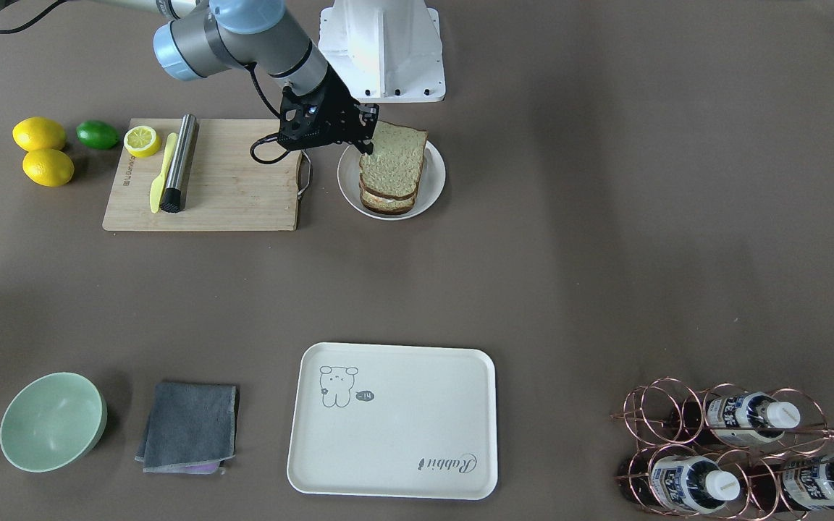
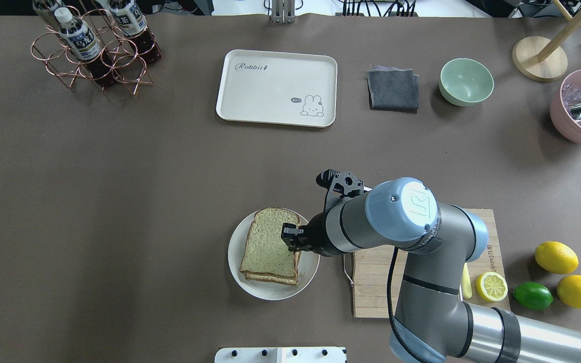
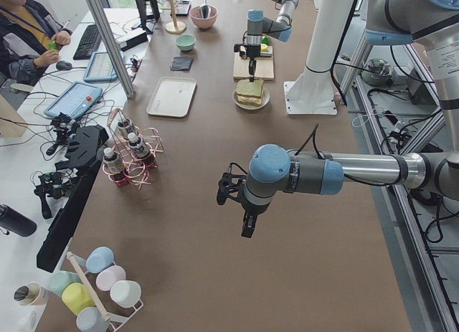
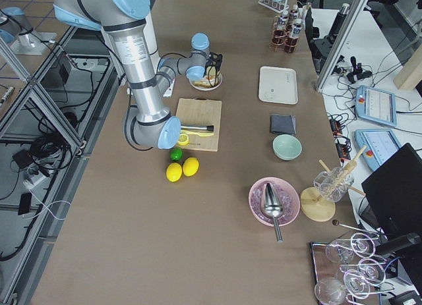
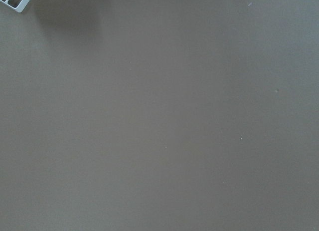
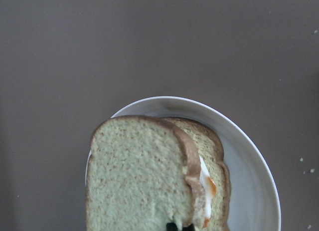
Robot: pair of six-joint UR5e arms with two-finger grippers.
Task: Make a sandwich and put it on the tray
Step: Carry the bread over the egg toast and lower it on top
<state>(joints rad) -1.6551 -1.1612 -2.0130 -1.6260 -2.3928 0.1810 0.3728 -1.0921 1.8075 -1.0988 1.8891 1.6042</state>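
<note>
The sandwich (image 1: 392, 170) sits stacked on a round white plate (image 1: 435, 184) in the upper middle of the front-facing view, just right of the wooden cutting board (image 1: 229, 188). The egg (image 6: 205, 186) shows as a white and orange sliver between the two slices in the right wrist view. The tray (image 1: 395, 434) lies well apart from it, bare, at the lower middle of the same front-facing view.

The right end effector (image 1: 368, 145) comes in tilted from the upper left and meets the upper left edge of the bread. It stands narrow, and its tips appear pinched on the edge of the sandwich, though the bread hides most of them. The left end effector (image 3: 246, 224) hangs over the bare bench (image 1: 605, 253) and shows only in the side view, so its opening cannot be told.

The sandwich is likely light, soft and loose. The slices would probably compress under a hard squeeze and bend if held by one edge, and the egg looks slippery enough to slide out. A hold across the full stack, both slices clamped together with the egg trapped between, seems safest. It should be carried level and slowly, since a grip on the top slice alone would likely leave the rest behind.
</note>
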